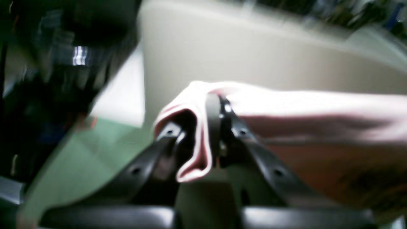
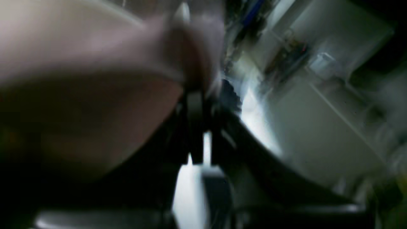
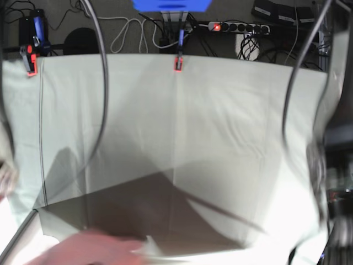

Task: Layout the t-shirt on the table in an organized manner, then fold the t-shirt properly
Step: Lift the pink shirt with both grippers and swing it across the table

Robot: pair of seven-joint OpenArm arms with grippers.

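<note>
Your left hand (image 1: 203, 136) and right hand (image 2: 198, 105) each pinch the t-shirt (image 1: 286, 105), lifted above the tabletop (image 3: 220, 121); you have yet to lay it flat or fold it

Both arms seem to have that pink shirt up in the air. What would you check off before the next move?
1. Left gripper shut on the t-shirt: ok, a pink fold sits between its fingers.
2. Right gripper shut on the cloth: ok, though the view is blurred.
3. Shirt hanging spread between the arms: cannot tell; only a pink blur shows at the bottom of the base view.
4. Table free for laying out: ok, only its pale cloth and a shadow show.
5. Print side facing up or down: cannot tell.
</note>
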